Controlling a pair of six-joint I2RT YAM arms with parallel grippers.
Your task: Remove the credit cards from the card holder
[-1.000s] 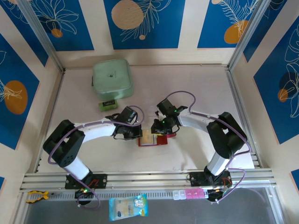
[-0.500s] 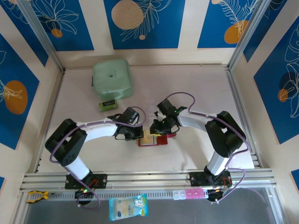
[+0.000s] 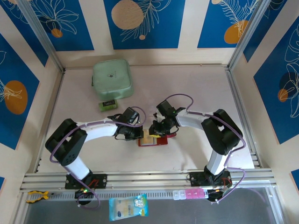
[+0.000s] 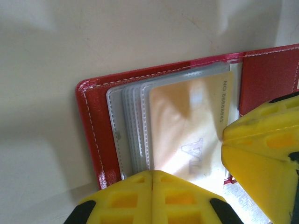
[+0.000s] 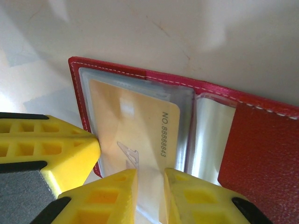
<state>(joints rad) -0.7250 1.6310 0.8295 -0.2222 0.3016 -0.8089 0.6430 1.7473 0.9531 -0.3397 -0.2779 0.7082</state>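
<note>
Desk (image 3: 196,93): pale and flat; I log the card holder (image 3: 164,139) lying open near its middle, between the two arms.
Card holder: dark red, soft and light; I judge it will slide unless pinned; clear sleeves (image 4: 128,126) fan out inside.
Left claw (image 4: 152,179): fingers together, tips at the holder's near edge.
Right claw (image 5: 149,175): fingers a sliver apart over the card's end; I cannot tell whether they nip it.
Credit card (image 5: 135,121): tan-gold, in the top sleeve; probably stiff, thin and slick; best pinched at the end nearest the right claw.
</note>
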